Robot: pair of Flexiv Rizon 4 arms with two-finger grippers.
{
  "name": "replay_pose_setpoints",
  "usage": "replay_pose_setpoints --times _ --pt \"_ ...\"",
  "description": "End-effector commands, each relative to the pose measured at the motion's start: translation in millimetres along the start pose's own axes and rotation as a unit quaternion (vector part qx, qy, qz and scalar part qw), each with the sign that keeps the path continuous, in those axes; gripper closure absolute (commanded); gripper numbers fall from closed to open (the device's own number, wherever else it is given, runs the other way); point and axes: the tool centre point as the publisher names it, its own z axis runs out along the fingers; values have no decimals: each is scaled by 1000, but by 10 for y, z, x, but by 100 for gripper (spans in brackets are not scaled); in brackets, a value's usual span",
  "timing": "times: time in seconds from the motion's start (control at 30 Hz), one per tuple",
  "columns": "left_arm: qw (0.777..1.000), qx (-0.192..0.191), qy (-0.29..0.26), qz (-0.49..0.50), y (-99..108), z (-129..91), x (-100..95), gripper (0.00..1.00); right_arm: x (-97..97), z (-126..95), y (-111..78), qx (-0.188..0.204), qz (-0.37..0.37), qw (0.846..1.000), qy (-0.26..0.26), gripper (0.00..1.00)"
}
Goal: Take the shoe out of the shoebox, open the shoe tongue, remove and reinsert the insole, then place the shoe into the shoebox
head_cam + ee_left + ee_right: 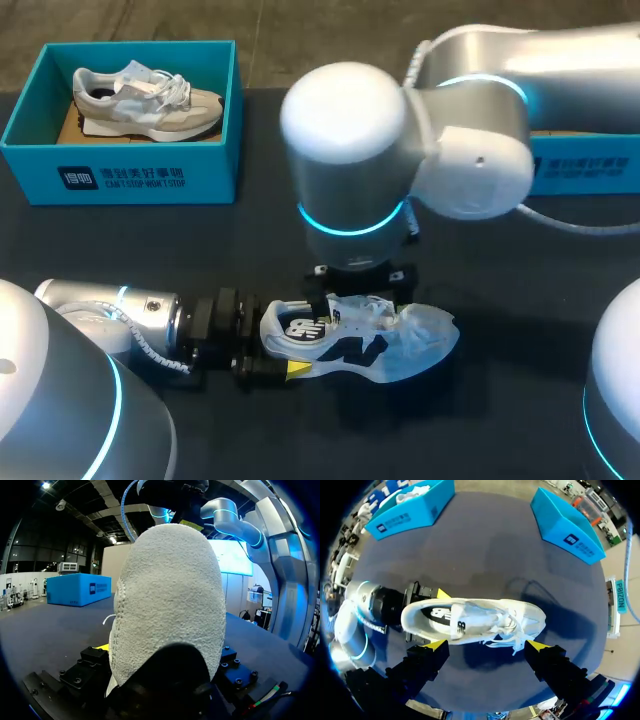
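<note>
One white sneaker (360,340) lay on the worktop (200,250), heel (409,620) clenched in the left end effector (285,342), beneath the released right end effector (487,645), which next likely needed to pinch and lift the tongue (489,614).

Shoe (360,340): white upper, white laces, navy logo panel on side (heel fabric pebbled off-white in left wrist view). Boxed shoe (150,100): cream and grey, white sole. Shoebox (130,170): teal, black print. Second box (585,165): same teal. Counter (250,240): near-black. Left arm (90,320), right arm (350,150): silver-white, cyan light rings.
</note>
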Motion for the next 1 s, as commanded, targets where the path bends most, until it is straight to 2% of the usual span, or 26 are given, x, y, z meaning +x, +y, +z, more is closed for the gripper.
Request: replay_pose_setpoints --times 0.03,0.6,1.0 --pt "1000 0 -2 0 1 -6 8 100 156 90 2 -4 6 999 -47 0" --pt "1000 0 -2 0 1 -6 8 100 278 298 34 -21 70 991 -108 0" --pt "1000 0 -2 0 1 -6 8 100 287 429 34 -31 97 988 -113 0"
